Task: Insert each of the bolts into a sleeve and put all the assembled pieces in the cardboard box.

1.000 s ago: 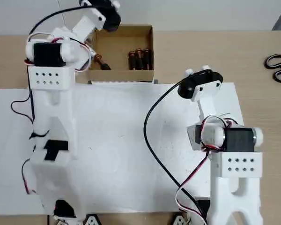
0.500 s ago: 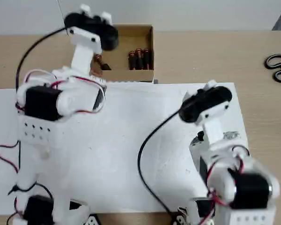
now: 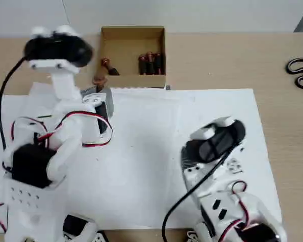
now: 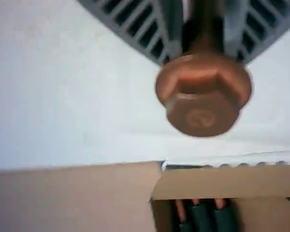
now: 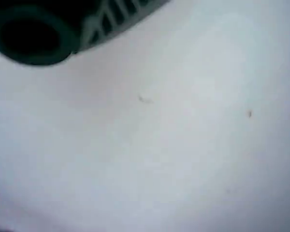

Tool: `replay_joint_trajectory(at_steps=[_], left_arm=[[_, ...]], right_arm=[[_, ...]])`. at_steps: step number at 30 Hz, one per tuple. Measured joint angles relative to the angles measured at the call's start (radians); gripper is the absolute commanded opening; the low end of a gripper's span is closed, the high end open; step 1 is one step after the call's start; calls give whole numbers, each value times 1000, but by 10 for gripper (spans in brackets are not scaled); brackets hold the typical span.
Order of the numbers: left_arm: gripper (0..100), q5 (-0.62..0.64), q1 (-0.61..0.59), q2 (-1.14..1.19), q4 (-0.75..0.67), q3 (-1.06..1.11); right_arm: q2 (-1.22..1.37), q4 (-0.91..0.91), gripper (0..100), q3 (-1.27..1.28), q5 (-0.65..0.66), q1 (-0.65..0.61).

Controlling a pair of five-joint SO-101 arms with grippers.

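Note:
My left gripper (image 3: 98, 89) hangs over the far left of the white sheet, just short of the cardboard box (image 3: 133, 33). It is shut on a copper bolt (image 4: 203, 94), head toward the camera, shank between the grey fingers (image 4: 135, 29). That bolt (image 3: 99, 79) sits close to the box's front left corner. Three dark assembled pieces (image 3: 150, 63) lie in the box, and one more piece (image 3: 108, 66) lies at its left. The right arm (image 3: 214, 143) is low over the near right of the sheet. My right gripper (image 5: 48, 26) is shut on a dark sleeve (image 5: 29, 36), open end facing the camera.
The white sheet (image 3: 156, 151) covers most of the wooden table. Black scissors (image 3: 300, 70) lie at the far right edge. Cables trail from both arms over the sheet.
Both arms have drawn back toward the table's near edge. The left gripper left the box and now hangs in front of it. The right arm dropped low over the sheet.

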Motion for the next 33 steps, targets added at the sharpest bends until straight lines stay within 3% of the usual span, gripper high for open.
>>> replay_joint_trajectory(at_steps=[6, 13, 26, 33], left_arm=[[5, 275, 5, -110, -104, 176], [5, 419, 9, -158, -121, 295], [5, 446, 183, -158, -124, 302], [5, 446, 193, -158, -124, 305]], right_arm=[[-143, -152, 2, 219, -5, -110], [-236, -259, 2, 370, -5, -199], [-250, -359, 2, 445, 80, -269], [-250, -359, 2, 445, 80, -269]])
